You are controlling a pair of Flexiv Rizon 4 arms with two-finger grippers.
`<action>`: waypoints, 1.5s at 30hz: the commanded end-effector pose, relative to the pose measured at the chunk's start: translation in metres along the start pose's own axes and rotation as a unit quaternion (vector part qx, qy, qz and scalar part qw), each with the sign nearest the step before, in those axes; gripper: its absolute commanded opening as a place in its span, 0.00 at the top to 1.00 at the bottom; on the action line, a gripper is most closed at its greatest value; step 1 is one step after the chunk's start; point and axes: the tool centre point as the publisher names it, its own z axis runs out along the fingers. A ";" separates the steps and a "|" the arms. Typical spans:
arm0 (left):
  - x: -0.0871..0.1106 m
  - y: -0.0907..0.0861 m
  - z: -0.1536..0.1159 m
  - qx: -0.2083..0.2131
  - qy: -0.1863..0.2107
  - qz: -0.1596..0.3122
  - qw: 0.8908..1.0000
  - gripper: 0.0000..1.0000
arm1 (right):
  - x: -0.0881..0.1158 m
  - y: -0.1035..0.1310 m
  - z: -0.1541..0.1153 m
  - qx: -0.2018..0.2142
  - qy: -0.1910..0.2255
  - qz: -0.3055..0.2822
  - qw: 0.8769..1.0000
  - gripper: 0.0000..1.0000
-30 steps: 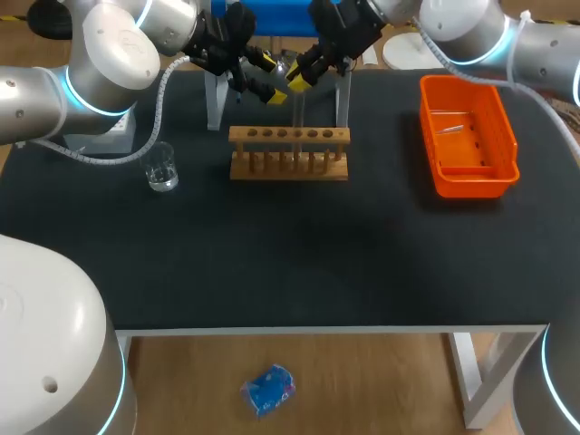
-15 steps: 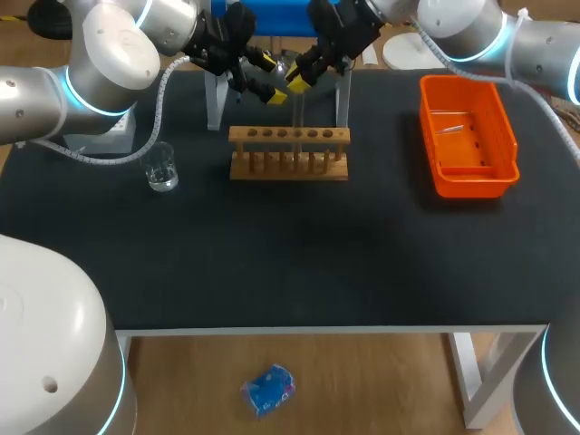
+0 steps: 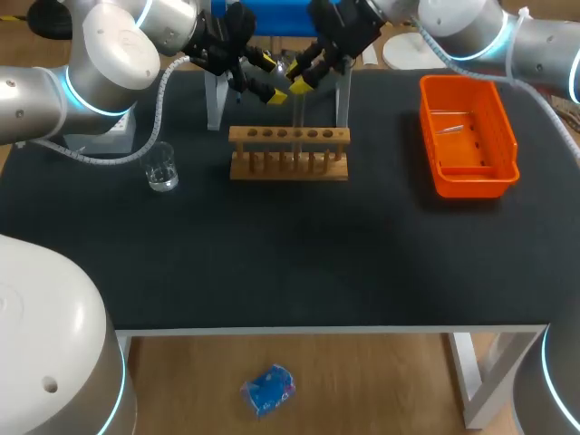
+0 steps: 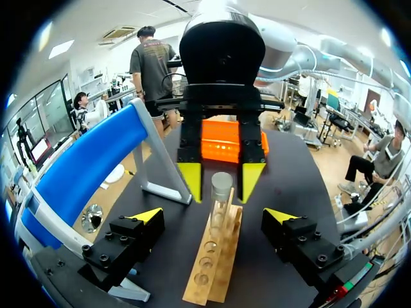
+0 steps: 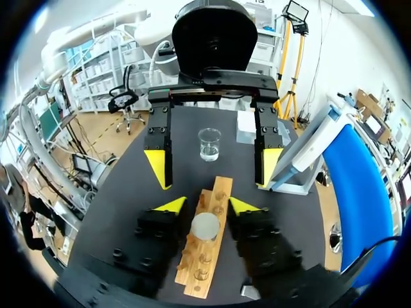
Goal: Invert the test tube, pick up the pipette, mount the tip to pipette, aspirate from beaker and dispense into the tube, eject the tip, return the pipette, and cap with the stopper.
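Noted: right gripper (image 5: pixel 208 205) open, test tube (image 5: pixel 205 226) upright in the rack (image 5: pixel 196 263) between its fingers (image 5: pixel 172 205), neither touching. The left gripper (image 4: pixel 213 217) is open too, tube just ahead. Risk: off-centre closing tilts the tube against the rack, jamming or cracking it

- Right gripper (image 3: pixel 302 82): its fingers, still opening about the test tube (image 5: pixel 205 226), now stand slightly apart, and the tube stands free between them with a narrow gap on each side.
- Right gripper body: holding still, with the wooden rack (image 3: pixel 288 152) beneath it.
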 end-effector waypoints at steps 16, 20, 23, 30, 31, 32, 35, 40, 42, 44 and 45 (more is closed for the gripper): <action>-0.001 -0.001 0.000 -0.002 0.002 -0.001 1.000 0.00 | 0.011 0.009 -0.016 -0.048 -0.014 -0.011 0.999 0.00; -0.001 -0.001 0.000 -0.002 0.002 -0.001 1.000 0.00 | 0.011 0.008 -0.021 -0.102 -0.017 -0.015 0.995 0.00; -0.001 -0.001 0.000 -0.002 0.002 -0.001 1.000 0.00 | 0.012 0.009 -0.025 -0.142 -0.017 -0.024 0.989 0.00; -0.001 -0.001 0.000 -0.002 0.002 -0.001 1.000 0.00 | 0.012 0.012 -0.028 -0.211 -0.016 -0.040 0.976 0.74; -0.001 -0.001 0.000 -0.002 0.002 -0.001 1.000 0.00 | 0.012 0.012 -0.028 -0.222 -0.015 -0.042 0.974 0.78; -0.001 -0.001 0.000 -0.002 0.002 -0.001 1.000 0.00 | 0.012 0.013 -0.028 -0.230 -0.015 -0.043 0.972 0.90; -0.001 -0.001 0.000 -0.002 0.002 -0.001 1.000 0.00 | 0.012 0.014 -0.028 -0.249 -0.012 -0.046 0.967 1.00; -0.001 -0.001 0.000 -0.002 0.002 -0.001 1.000 0.00 | 0.011 0.015 -0.028 -0.289 -0.010 -0.046 0.956 1.00; -0.001 -0.001 0.000 -0.002 0.002 -0.001 1.000 0.00 | 0.011 0.016 -0.028 -0.304 -0.009 -0.047 0.952 1.00; -0.001 -0.001 0.000 -0.002 0.002 -0.001 1.000 0.00 | 0.010 0.017 -0.028 -0.312 -0.008 -0.048 0.949 1.00; -0.001 -0.001 0.000 -0.002 0.002 -0.001 1.000 0.00 | 0.010 0.018 -0.027 -0.316 -0.008 -0.049 0.947 1.00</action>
